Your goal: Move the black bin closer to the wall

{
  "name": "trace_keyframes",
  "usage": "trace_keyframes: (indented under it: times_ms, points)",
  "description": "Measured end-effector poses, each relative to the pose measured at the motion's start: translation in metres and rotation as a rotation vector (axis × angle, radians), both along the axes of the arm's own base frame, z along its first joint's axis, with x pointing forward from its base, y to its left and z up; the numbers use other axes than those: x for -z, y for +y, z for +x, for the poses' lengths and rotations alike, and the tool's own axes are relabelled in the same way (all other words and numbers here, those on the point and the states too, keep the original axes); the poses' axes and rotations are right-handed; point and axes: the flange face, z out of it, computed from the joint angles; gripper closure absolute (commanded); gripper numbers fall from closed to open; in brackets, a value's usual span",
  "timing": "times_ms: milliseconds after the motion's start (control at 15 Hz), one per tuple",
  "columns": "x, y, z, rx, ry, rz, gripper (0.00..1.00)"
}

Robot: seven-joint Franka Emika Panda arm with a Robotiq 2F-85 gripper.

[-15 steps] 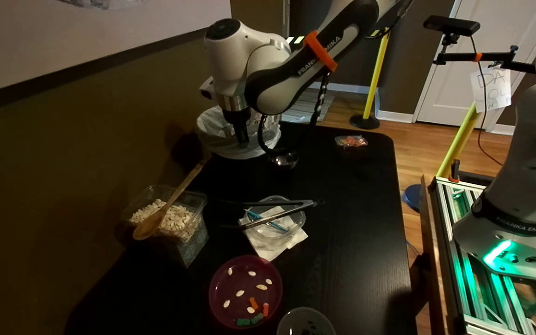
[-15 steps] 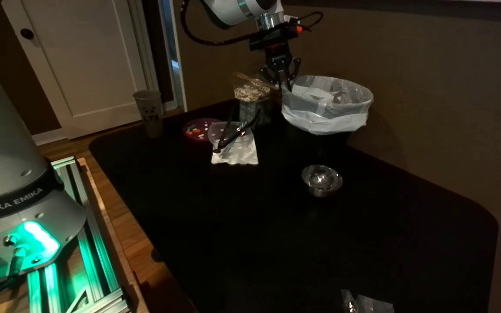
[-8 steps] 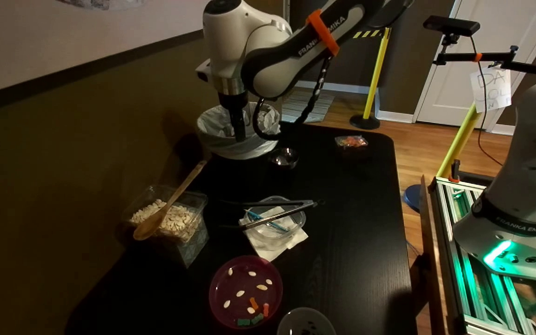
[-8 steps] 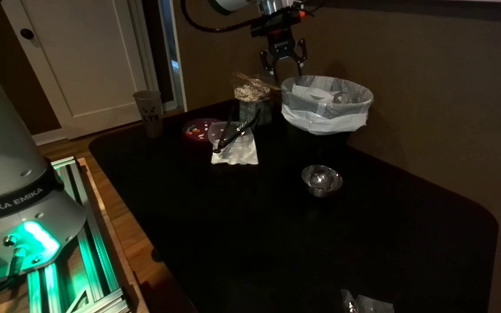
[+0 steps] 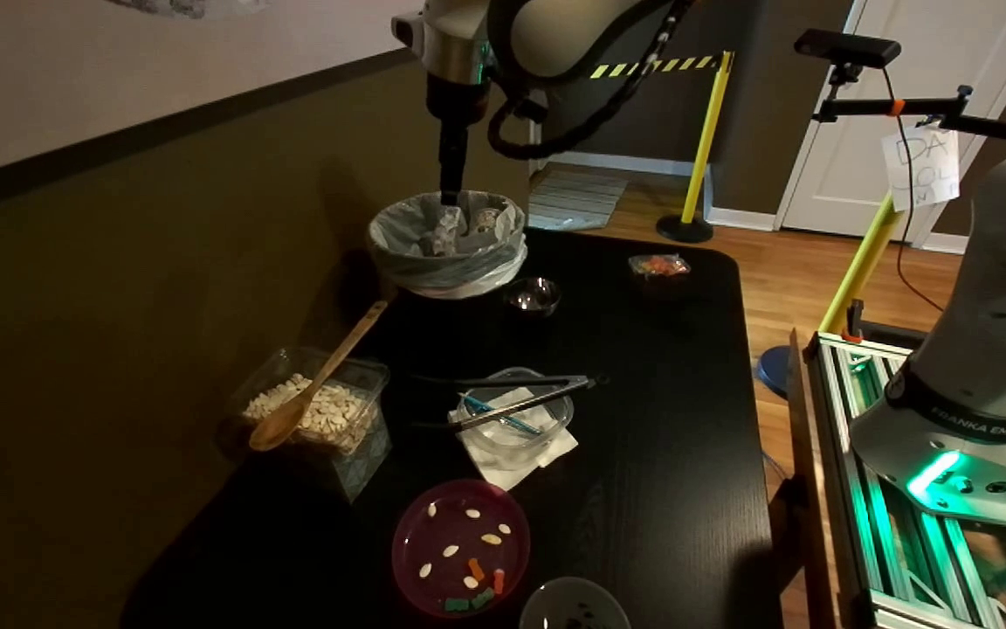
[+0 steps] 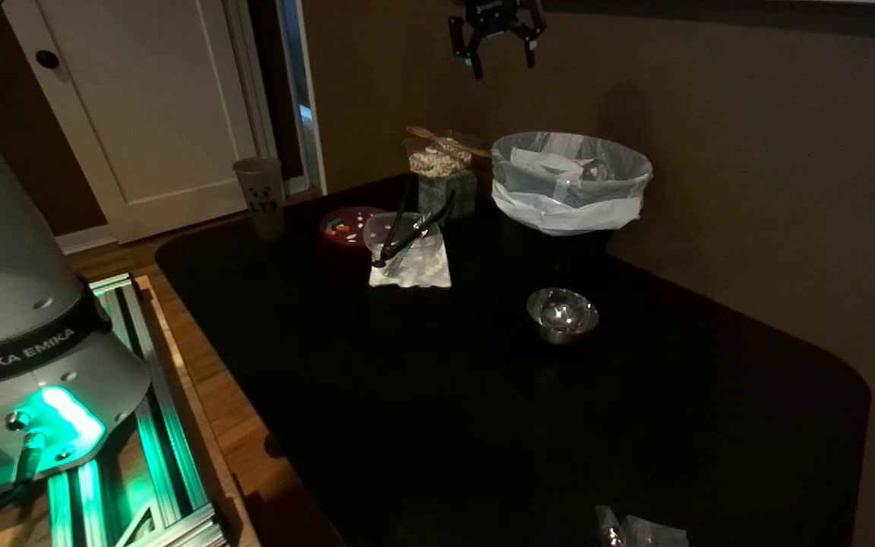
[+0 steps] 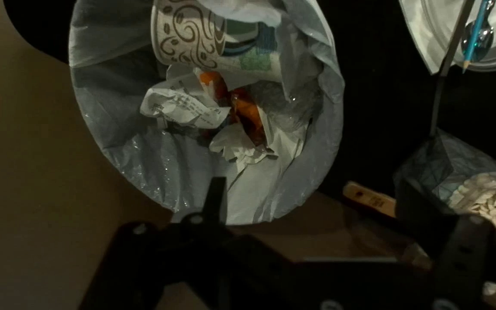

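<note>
The black bin (image 6: 582, 247), its rim wrapped in a whitish plastic liner (image 6: 570, 209), stands upright on the dark table close beside the brown wall (image 6: 749, 175). Whether bin and wall touch I cannot tell. My gripper (image 6: 504, 68) is open in the air, above and to one side of the rim, with nothing between its fingers. In the wrist view the liner (image 7: 114, 133) surrounds a paper cup and crumpled wrappers. There, one of my fingers (image 7: 215, 198) overlaps the rim from the camera's angle, and the wall (image 7: 24, 142) lies along the left side.
A tub of tan snacks (image 5: 320, 415) bears a wooden spoon (image 5: 328, 371). Tongs (image 5: 520, 406) lie across a clear container on a napkin. A small metal bowl (image 6: 561, 315) sits near the bin. Also on the table are a red dish (image 5: 459, 559) and a cup (image 6: 261, 197).
A second ago my gripper's fingers were close together at the bin's rim. They have spread apart and the arm has risen above the bin. The bin has stayed in place.
</note>
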Motion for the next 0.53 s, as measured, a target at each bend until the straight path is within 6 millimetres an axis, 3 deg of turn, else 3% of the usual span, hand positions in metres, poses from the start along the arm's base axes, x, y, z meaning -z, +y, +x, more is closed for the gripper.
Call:
trace_keyframes:
  times_ms: [200, 533]
  points:
    - [-0.009, -0.010, -0.010, 0.059, -0.028, 0.025, 0.00]
    - [-0.004, -0.011, -0.016, 0.076, -0.023, 0.030, 0.00]
